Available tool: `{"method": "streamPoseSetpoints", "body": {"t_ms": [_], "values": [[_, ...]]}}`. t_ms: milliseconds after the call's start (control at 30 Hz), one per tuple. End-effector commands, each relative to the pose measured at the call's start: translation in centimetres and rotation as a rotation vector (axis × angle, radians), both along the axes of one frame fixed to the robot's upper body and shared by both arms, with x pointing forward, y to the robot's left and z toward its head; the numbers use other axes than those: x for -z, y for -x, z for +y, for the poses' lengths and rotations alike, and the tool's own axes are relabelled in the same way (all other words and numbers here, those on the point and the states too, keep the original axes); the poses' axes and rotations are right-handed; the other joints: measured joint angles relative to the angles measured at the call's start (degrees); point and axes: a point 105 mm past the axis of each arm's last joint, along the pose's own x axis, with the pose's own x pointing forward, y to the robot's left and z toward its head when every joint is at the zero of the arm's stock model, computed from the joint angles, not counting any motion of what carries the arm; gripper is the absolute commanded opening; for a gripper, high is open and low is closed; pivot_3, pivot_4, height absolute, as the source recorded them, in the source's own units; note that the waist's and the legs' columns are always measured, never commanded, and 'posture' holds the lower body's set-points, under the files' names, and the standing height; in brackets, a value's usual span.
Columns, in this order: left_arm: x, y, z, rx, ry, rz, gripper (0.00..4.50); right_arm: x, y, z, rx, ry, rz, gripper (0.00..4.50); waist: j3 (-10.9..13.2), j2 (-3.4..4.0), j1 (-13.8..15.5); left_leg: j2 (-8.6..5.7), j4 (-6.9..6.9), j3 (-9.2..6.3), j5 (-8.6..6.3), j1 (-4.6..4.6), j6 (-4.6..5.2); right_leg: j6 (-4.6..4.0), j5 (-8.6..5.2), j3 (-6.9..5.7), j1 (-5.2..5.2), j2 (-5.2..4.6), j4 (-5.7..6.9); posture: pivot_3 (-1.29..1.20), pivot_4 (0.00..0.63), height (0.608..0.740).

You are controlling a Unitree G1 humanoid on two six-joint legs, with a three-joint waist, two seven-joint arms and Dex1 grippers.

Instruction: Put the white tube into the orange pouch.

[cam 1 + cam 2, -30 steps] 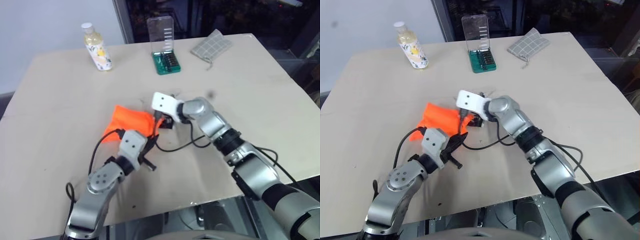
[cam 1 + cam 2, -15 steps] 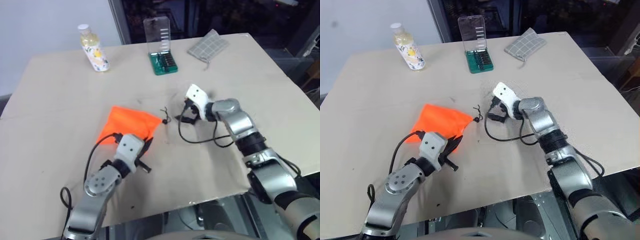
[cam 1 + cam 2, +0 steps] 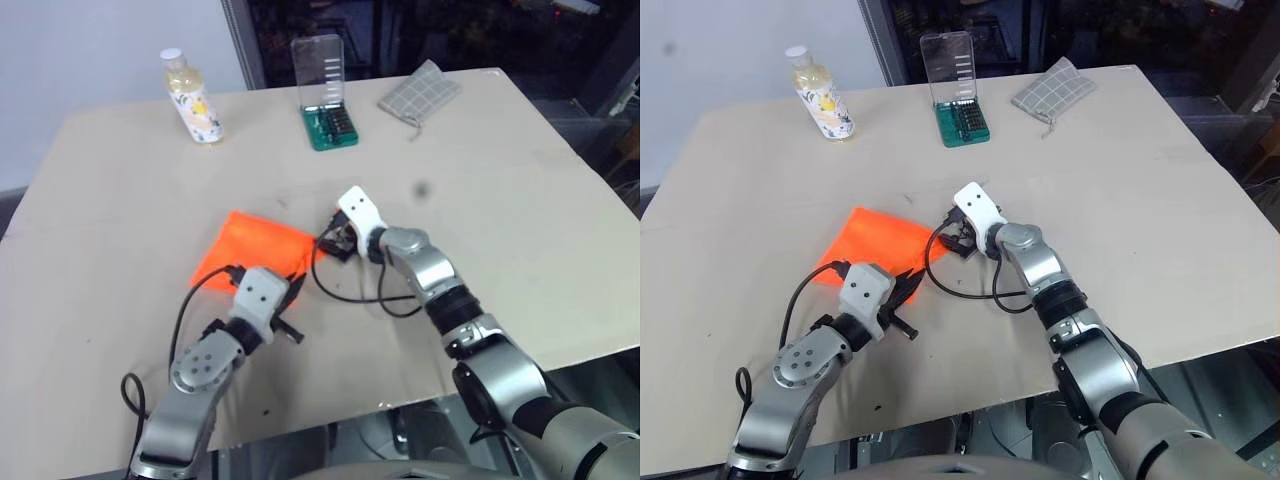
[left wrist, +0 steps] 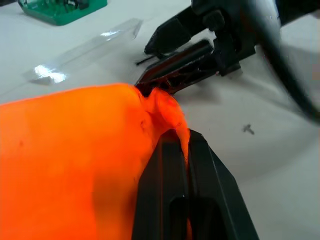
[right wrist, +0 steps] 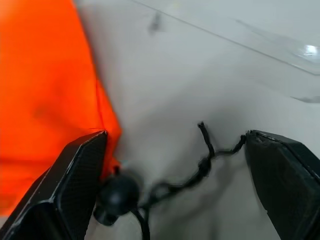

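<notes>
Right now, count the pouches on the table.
2. The orange pouch lies near the middle, pinched by the left gripper. The grey checked pouch lies at the far right edge. None looks hidden.

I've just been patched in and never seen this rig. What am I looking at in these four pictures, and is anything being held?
Two pictures come from the robot's head, looking down over both arms at a table. The other two come from cameras on each wrist, looking along that arm's black fingers.

The left gripper is shut on the orange pouch, pinching an edge of the fabric. The right gripper is open and holds nothing; its jaws stand wide on either side of the pouch's dark cord, beside the pouch's corner.

At the far side of the table stand a yellowish bottle, a green tool case with a clear lid and a grey checked cloth pouch.
</notes>
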Motion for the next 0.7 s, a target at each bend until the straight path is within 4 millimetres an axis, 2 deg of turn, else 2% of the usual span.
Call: {"method": "streamPoseSetpoints", "body": {"t_ms": [33, 133, 333, 467, 567, 600, 633, 700], "values": [[-0.8, 0.2, 0.0, -0.001, -0.002, -0.036, 0.00, -0.8, -0.7, -1.0, 0.054, -0.036, -0.029, 4.47, 0.0, 0.00, 0.0, 0.00, 0.01, 0.00, 0.00, 0.00, 0.00, -0.01, 0.01, -0.01, 0.01, 0.00, 0.00, 0.00, 0.150, 0.740], [-0.8, 0.1, 0.0, 0.000, -0.004, -0.037, 0.00, -1.6, -1.2, -1.4, 0.092, -0.079, -0.014, 4.47, 0.0, 0.00, 0.0, 0.00, 0.02, -0.01, 0.01, -0.01, 0.00, -0.03, 0.02, -0.02, 0.01, 0.00, 0.01, 0.00, 0.150, 0.740], [-0.8, 0.0, -0.2, 0.006, -0.005, -0.042, 0.00, 0.2, -1.5, -2.4, 0.174, -0.062, 0.084, 4.47, 0.0, -0.01, -0.1, 0.00, 0.01, 0.00, 0.00, -0.02, 0.00, -0.03, 0.02, -0.01, 0.00, 0.00, -0.02, 0.00, 0.150, 0.740], [-0.8, 0.1, -0.2, 0.004, -0.006, -0.041, 0.00, 0.9, -0.8, -1.8, 0.140, -0.090, 0.147, 4.47, -0.1, -0.01, -0.1, 0.00, 0.01, 0.00, 0.00, 0.01, 0.01, -0.03, 0.02, -0.01, 0.03, 0.00, -0.02, 0.00, 0.150, 0.740], [-0.8, 0.0, -0.2, 0.004, -0.010, -0.042, 0.00, 1.6, -0.5, -1.5, 0.111, -0.041, 0.147, 4.47, -0.3, -0.01, -0.1, 0.00, 0.01, 0.00, 0.00, 0.04, 0.02, -0.03, 0.02, -0.01, 0.04, 0.02, -0.01, 0.00, 0.150, 0.740], [-0.8, 0.0, -0.1, 0.003, -0.012, -0.044, 0.00, 2.0, -0.3, -1.4, 0.094, -0.004, 0.138, 3.92, -0.3, -0.01, -0.2, 0.00, 0.01, 0.00, 0.00, 0.04, 0.02, -0.03, 0.02, -0.01, 0.05, 0.02, -0.01, 0.00, 0.150, 0.740], [-0.9, 0.0, -0.1, 0.001, -0.012, -0.046, 0.00, 2.4, -0.1, -1.3, 0.078, 0.024, 0.138, 3.62, -0.3, -0.01, -0.2, 0.00, 0.01, 0.00, -0.01, 0.05, 0.02, -0.03, 0.02, -0.01, 0.05, 0.02, -0.01, 0.00, 0.150, 0.740], [-1.0, 0.0, 0.0, -0.003, -0.013, -0.049, 0.00, 3.0, 0.3, -1.1, 0.058, 0.050, 0.151, 2.70, -0.5, 0.01, -0.3, 0.00, 0.01, 0.02, -0.01, 0.08, 0.02, -0.03, 0.02, -0.01, 0.06, 0.03, 0.00, 0.00, 0.150, 0.740]]}}
